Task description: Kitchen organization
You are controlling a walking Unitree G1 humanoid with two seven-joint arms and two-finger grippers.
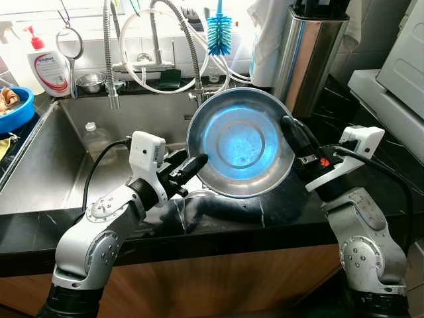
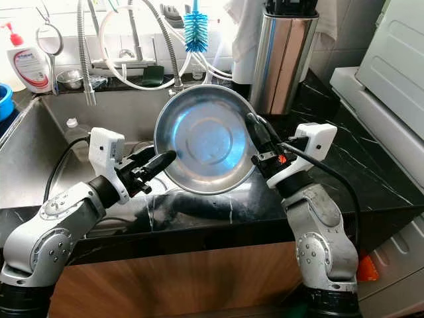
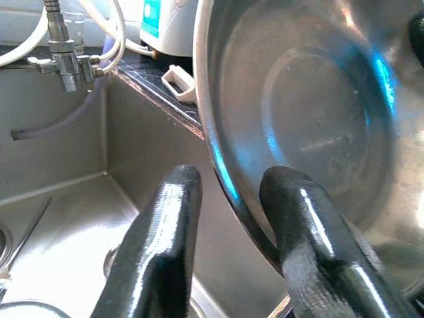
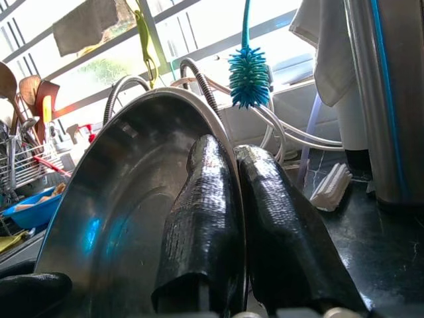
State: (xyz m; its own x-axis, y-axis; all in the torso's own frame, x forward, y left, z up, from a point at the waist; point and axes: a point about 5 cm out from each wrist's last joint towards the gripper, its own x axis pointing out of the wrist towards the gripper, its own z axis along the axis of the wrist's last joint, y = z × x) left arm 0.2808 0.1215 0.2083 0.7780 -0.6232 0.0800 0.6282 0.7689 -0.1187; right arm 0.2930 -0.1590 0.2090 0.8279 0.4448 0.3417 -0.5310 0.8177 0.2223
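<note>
A round steel bowl [image 1: 242,142] is held up on edge above the black counter's [image 1: 265,218] front, its hollow facing me. My right gripper [image 1: 286,124] is shut on the bowl's right rim, one finger inside and one behind, as the right wrist view shows [image 4: 228,149]. My left gripper [image 1: 195,162] is at the bowl's lower left rim. In the left wrist view its fingers [image 3: 165,218] straddle the rim of the bowl [image 3: 318,112] with a gap, so it stands open.
The steel sink [image 1: 86,126] lies left of the bowl with a plastic bottle [image 1: 96,136] in it. Behind are faucet hoses [image 1: 192,53], a blue brush [image 1: 218,33], a soap bottle [image 1: 50,69] and a steel canister [image 1: 311,56]. A blue dish [image 1: 13,106] sits far left, a white appliance [image 1: 397,59] far right.
</note>
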